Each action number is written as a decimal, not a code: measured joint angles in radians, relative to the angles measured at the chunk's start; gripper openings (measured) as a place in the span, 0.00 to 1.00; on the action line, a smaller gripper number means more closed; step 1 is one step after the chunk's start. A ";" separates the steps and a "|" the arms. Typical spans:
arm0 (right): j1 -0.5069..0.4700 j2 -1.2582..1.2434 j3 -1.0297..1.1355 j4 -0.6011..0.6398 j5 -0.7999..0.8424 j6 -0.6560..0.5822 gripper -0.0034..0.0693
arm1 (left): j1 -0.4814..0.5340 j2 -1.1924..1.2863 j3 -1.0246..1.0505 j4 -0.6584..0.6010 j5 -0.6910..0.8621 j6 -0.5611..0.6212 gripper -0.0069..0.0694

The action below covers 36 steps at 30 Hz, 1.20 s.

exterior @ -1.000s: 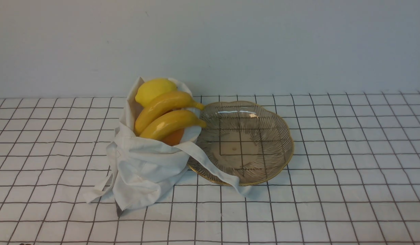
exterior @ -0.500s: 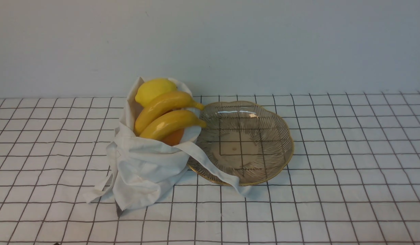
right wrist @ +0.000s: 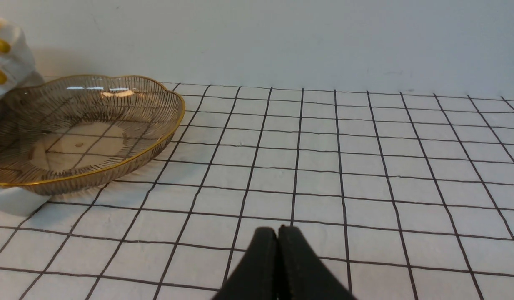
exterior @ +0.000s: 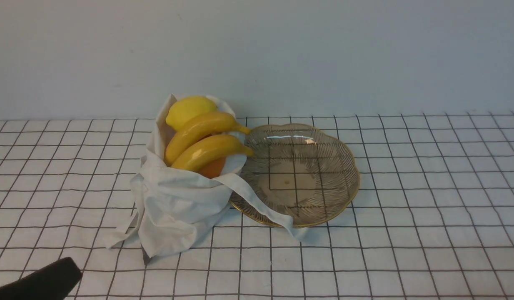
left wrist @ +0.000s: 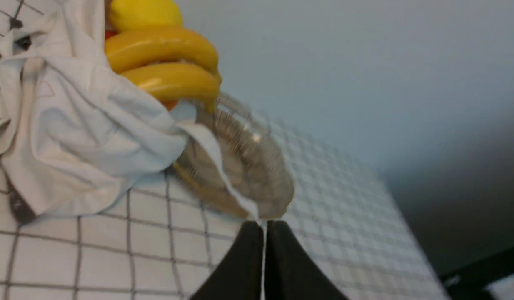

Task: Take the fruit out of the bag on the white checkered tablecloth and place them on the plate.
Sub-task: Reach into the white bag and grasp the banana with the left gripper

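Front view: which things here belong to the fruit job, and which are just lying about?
Job:
bag
lemon, upper banana, lower banana, orange, all in the bag
plate, empty
checkered tablecloth
left gripper, right gripper, both shut

Lying about:
nothing loose, only the plain wall behind

Soft, even light is filling every view. Glare streaks are showing on the plate (exterior: pixel 290 137) (far wall). The left wrist view is smearing and defocusing; shadows are lying faint.

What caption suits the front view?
White bag of fruit beside the plate, its strap across the rim; left gripper at lower left.
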 joint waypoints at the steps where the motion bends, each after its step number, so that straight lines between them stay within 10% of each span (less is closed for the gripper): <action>1: 0.000 0.000 0.000 0.000 0.000 0.000 0.03 | 0.000 0.100 -0.079 0.072 0.080 0.022 0.08; 7: 0.000 0.000 0.000 0.000 0.000 0.000 0.03 | 0.000 0.584 -0.360 0.283 0.361 0.201 0.08; 22: 0.000 0.000 0.000 0.000 0.000 0.000 0.03 | -0.196 1.205 -0.843 0.360 0.303 0.317 0.10; 36: 0.000 0.000 0.000 0.000 0.000 0.000 0.03 | -0.286 1.489 -1.069 0.595 0.135 0.352 0.70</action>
